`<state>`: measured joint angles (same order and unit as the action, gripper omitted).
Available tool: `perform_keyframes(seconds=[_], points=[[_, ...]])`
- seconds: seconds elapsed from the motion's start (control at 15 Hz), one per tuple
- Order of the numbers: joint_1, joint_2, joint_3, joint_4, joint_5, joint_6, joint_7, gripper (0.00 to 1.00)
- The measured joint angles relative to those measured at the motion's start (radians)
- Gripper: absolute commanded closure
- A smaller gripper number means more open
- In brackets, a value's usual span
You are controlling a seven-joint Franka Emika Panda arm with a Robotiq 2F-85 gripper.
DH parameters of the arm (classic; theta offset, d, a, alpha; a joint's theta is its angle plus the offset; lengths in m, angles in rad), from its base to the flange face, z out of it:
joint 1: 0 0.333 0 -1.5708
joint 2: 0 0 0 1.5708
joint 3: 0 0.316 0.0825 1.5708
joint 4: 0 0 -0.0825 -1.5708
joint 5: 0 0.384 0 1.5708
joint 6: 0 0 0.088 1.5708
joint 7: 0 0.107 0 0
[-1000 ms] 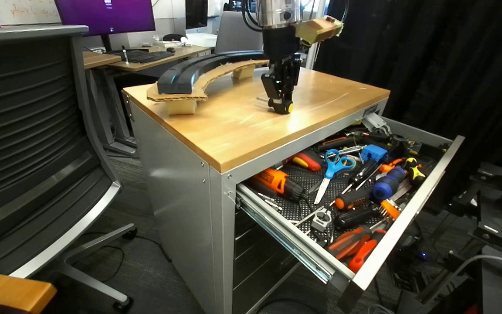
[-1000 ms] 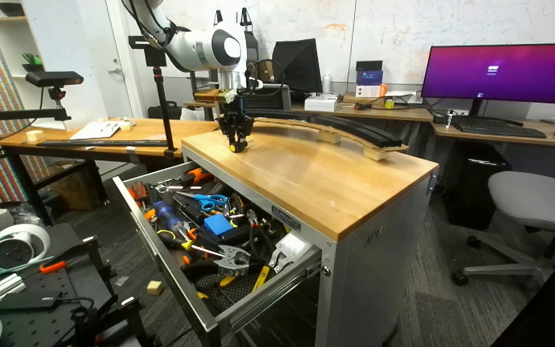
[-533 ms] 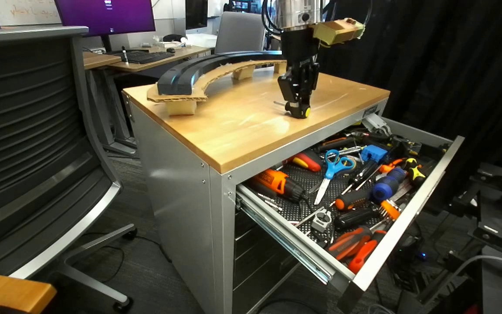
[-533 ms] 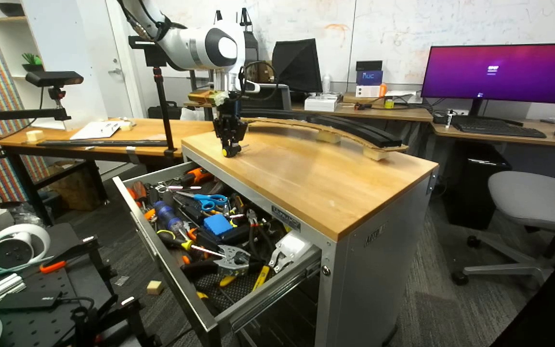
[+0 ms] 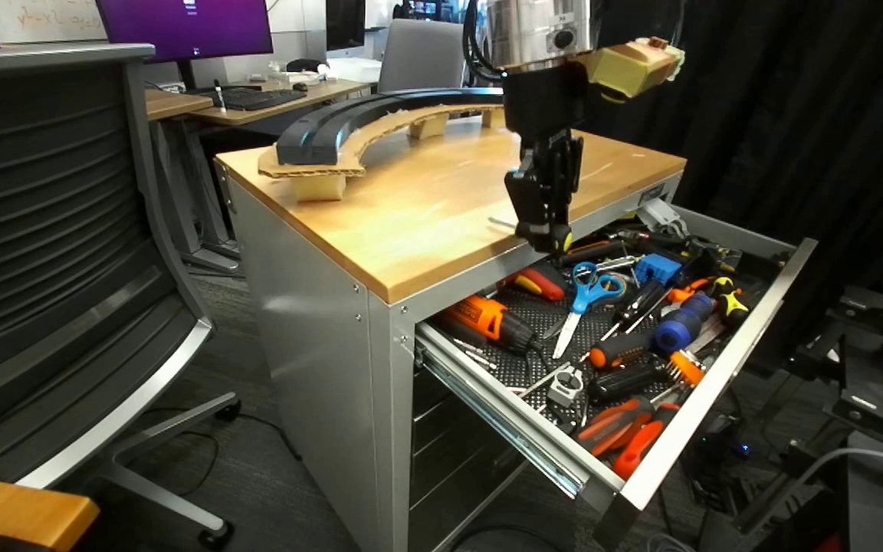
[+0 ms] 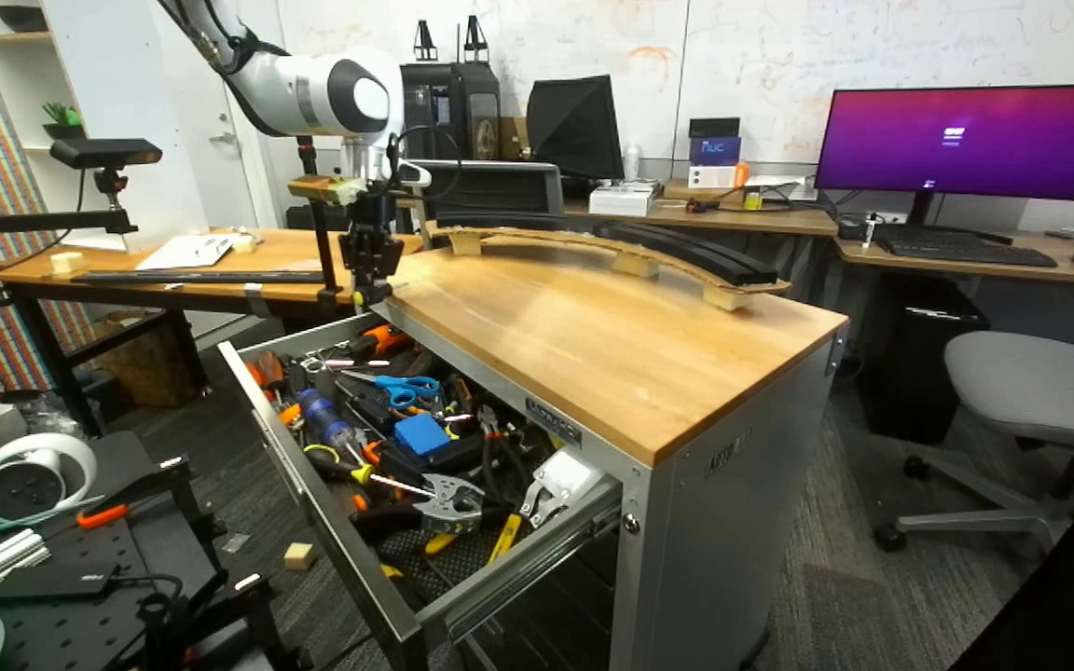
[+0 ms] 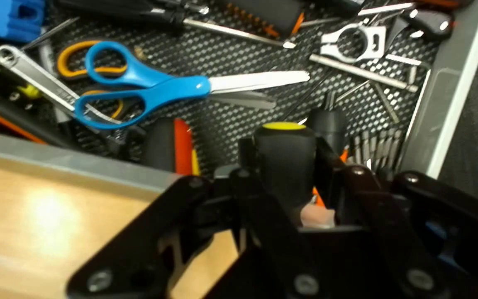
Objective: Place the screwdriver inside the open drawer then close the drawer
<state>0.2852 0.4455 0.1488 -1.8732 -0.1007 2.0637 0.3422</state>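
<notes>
Black fingers [image 7: 246, 153] press the stubby screwdriver [image 7: 285, 160] between them, clamped on both sides of its dark handle, yellow end foremost; in an exterior view its thin shaft [image 5: 501, 223] points back toward the grey cabinet [image 5: 319, 345]. What changes is the ground beneath: the gripper [image 5: 543, 237] is no longer above the wooden top [image 5: 411, 230] but has come forward across its front edge, and the wrist view now looks down past the handle into the drawer [image 5: 722, 368]. The tool appears to hang clear, not yet set down. Below it, bare black liner [image 7: 222, 58] shows beside a black, red and yellow handle [image 7: 183, 145]; the blue-handled scissors [image 7: 197, 87] and a silver clamp [image 7: 376, 43] lie farther out. The drawer stands pulled out, unchanged, its front well apart from the cabinet body. For the task, I judge that picking up is done and carrying nearly so, while letting go and closing remain. A little more outward travel is probably wanted before lowering, or the shaft may catch on the edge; a low release onto the liner should keep so short a tool from rolling or standing proud when the drawer slides home.
</notes>
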Motion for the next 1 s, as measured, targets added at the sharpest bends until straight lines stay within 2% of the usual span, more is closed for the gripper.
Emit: perform_keyframes(seconds=[0.07, 0.13, 0.2, 0.27, 0.33, 0.6, 0.87, 1.0], points=[[0.019, -0.002, 0.016, -0.024, 0.007, -0.001, 0.012, 0.8], [0.038, -0.003, 0.03, -0.047, 0.012, -0.002, 0.027, 0.73], [0.055, -0.002, 0.04, -0.071, 0.015, -0.002, 0.041, 0.39], [0.071, -0.001, 0.045, -0.093, 0.015, -0.002, 0.058, 0.39], [0.085, 0.001, 0.045, -0.11, 0.015, -0.001, 0.078, 0.34], [0.116, 0.002, 0.024, -0.135, -0.013, 0.011, 0.197, 0.02], [0.115, -0.003, 0.015, -0.168, 0.017, -0.005, 0.255, 0.0], [0.11, -0.002, 0.027, -0.216, 0.097, -0.026, 0.252, 0.0]])
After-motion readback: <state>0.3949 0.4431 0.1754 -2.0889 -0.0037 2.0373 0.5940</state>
